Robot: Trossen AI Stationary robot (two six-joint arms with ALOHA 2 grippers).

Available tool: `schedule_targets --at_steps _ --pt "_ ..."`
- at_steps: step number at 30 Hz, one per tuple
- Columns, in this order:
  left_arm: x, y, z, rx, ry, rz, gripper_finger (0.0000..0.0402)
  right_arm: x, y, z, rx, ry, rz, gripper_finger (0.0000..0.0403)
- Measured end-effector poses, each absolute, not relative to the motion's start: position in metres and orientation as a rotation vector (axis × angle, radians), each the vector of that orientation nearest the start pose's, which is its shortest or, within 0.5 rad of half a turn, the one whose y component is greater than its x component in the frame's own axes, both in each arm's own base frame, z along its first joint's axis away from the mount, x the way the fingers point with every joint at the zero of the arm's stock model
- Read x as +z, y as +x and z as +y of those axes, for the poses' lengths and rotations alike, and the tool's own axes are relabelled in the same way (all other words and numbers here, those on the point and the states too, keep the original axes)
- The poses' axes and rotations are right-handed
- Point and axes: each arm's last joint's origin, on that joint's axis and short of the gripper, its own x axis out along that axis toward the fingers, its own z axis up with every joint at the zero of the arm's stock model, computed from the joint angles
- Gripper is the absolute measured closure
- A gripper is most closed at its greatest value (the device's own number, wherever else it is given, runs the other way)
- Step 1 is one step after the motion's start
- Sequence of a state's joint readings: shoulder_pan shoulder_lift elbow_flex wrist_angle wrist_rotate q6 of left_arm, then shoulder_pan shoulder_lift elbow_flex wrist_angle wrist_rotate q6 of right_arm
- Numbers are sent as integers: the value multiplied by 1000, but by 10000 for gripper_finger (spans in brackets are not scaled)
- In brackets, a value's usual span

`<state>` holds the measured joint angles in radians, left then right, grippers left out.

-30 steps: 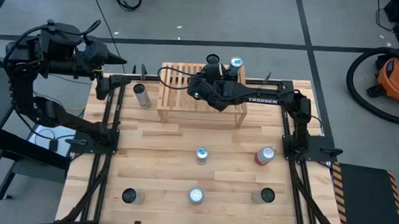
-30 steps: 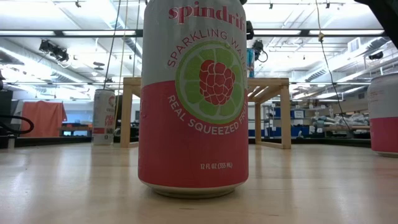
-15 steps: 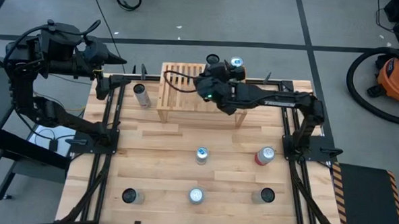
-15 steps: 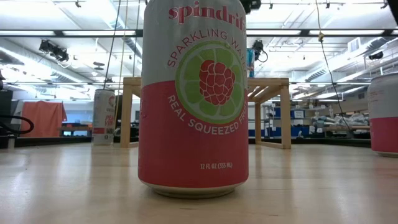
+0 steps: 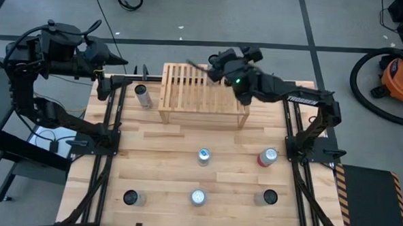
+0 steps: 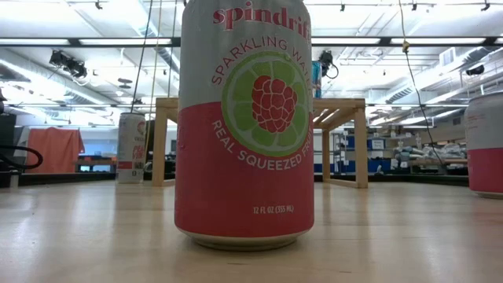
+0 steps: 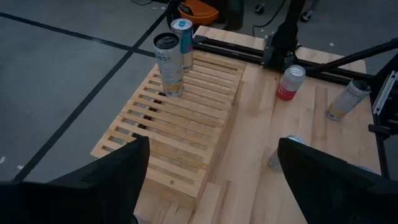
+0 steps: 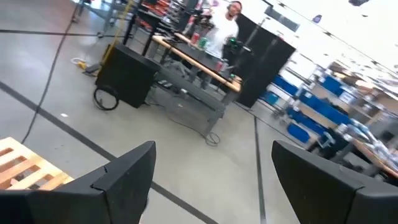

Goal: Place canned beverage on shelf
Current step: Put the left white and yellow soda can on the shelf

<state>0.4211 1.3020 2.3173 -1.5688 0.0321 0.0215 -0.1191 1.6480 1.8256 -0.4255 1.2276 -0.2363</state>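
Note:
The pale wood shelf (image 5: 204, 93) (image 7: 180, 124) stands at the table's far middle. Two cans stand upright on its slatted top near the far right corner: a silver one (image 7: 169, 62) and a blue-and-white one (image 7: 182, 43). My right gripper (image 5: 207, 64) (image 8: 211, 186) hovers high above that corner, open and empty, pointing level past the table's far edge; in the high view the arm hides both cans. My left gripper (image 5: 112, 56) (image 7: 211, 180) waits open and empty beyond the table's far left corner. In the low view the shelf (image 6: 338, 106) shows behind a large pink can (image 6: 245, 126).
Loose cans stand on the table: a silver one (image 5: 143, 95) left of the shelf, one at the middle (image 5: 204, 155), a red one (image 5: 268, 157), and three along the near edge (image 5: 131, 198) (image 5: 198, 197) (image 5: 269, 197). The shelf's left half is bare slats.
My right gripper has risen from just above the shelf's top and drawn back toward the table's far right, rolling about its own axis and coming level. It stays open and empty. The two cans on the shelf have not moved.

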Motion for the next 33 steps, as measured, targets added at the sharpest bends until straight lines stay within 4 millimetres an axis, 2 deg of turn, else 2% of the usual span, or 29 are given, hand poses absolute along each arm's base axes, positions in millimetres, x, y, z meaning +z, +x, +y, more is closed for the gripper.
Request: schedule_targets --at_steps 11,16,20,25,33 --pt "547 101 44 398 -191 530 44 485 298 -112 -987 -234 232 72" --pt "547 101 44 398 -191 530 44 489 284 -125 -852 -179 205 72" --pt "547 101 44 398 -190 531 44 486 274 -136 -721 -84 229 72" --pt "547 101 44 398 -191 531 44 482 267 -153 -644 -14 228 72" --pt "547 101 44 398 -191 532 44 462 284 -173 -516 -39 308 72"
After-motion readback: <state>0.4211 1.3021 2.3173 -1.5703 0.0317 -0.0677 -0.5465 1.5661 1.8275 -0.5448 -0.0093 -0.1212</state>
